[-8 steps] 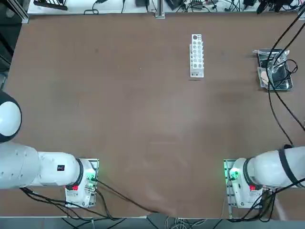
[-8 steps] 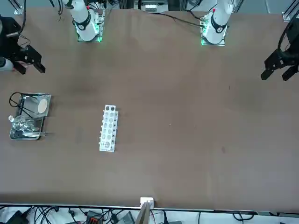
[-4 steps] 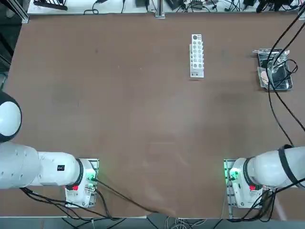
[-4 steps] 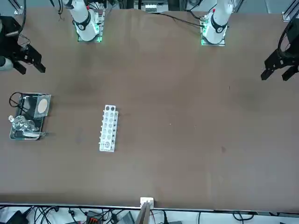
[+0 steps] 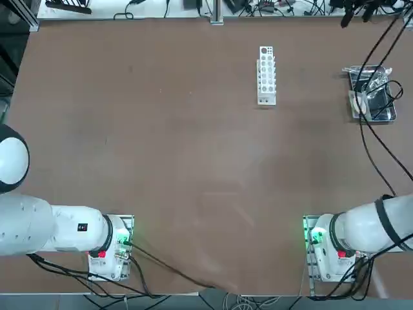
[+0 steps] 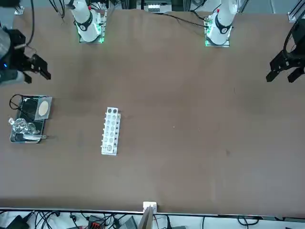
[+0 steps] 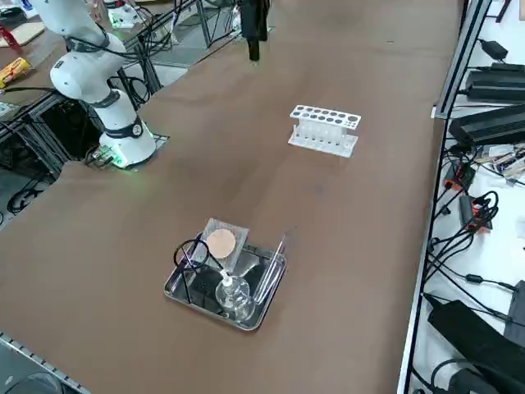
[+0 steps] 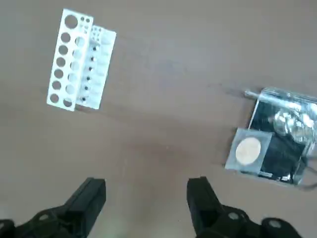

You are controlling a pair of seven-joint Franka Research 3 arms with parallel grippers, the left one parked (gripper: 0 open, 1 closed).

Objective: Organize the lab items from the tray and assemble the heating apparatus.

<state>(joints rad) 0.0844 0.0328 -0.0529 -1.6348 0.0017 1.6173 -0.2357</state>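
Since one second earlier, the right gripper (image 6: 29, 69) had shifted a little toward the table's middle in the front view, and its wrist had turned; the items on the table had not moved.

The tray (image 7: 264, 300) lay near the table's right edge. In the top view it sat at about 2 o'clock from the table's centre, at the robot's far right. The grey square mesh (image 7: 222, 245) with its tan disc leaned over the tray's rim on the side nearer the robot. The black wire ring stand (image 7: 190, 256) and the small clear glass piece (image 7: 232, 293) lay inside the tray, close together. The white test-tube rack (image 5: 266, 75) stood well apart from the tray, at about 12 o'clock from the table's centre. A black cable (image 5: 371, 139) of the right arm crossed over the tray in the top view and hid part of it.

The right gripper hung above the table, pointing downward, with bare table under it. Its jaws stood wide apart and held nothing. In the wrist view, both the tray (image 8: 257, 113) and the rack (image 8: 80, 60) lay beyond the fingers (image 8: 89, 199).
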